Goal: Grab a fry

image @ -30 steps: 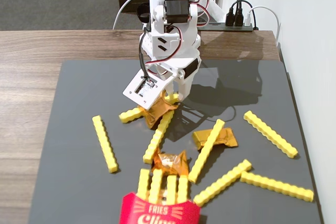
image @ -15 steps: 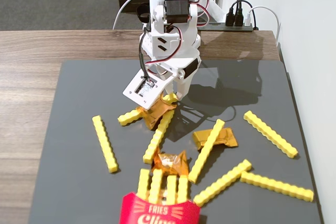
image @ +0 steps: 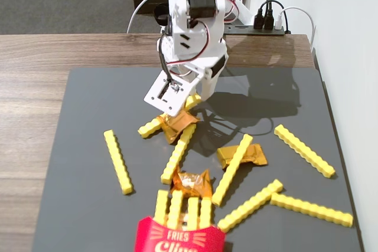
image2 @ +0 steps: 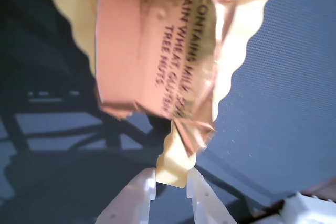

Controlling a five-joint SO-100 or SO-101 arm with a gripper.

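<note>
The tool point(image2: 170, 184) is clenched on the end of a fry point(image2: 171, 167): in the wrist view the two white fingertips point(image2: 143, 191) pinch the pale yellow tip between them. In the fixed view the tool point(image: 184, 109) hangs low over the mat point(image: 88, 92), with the fry point(image: 152, 126) running out from under it to the left of that view and its gripped end hidden by the tool.

A foil wrapper point(image2: 157, 51) lies on top of the fry just beyond the fingertips, covering most of its length in the wrist view; in the fixed view the wrapper point(image: 177, 123) sits directly below the tool.

My judgement is that the grasp is made and the lift is in hand. The next move calls for a steady rise that keeps the pinch firm, since only the fry's tip is held and the wrapper may ride up or slide off.

A second fry point(image: 178, 153) lies just in front of the tool, touching the wrapper's edge. Farther out, more fries are scattered on the mat and a red carton point(image: 177, 237) is cut off by the frame's lower edge.

Whether the fry's far end touches the mat I cannot tell.
</note>
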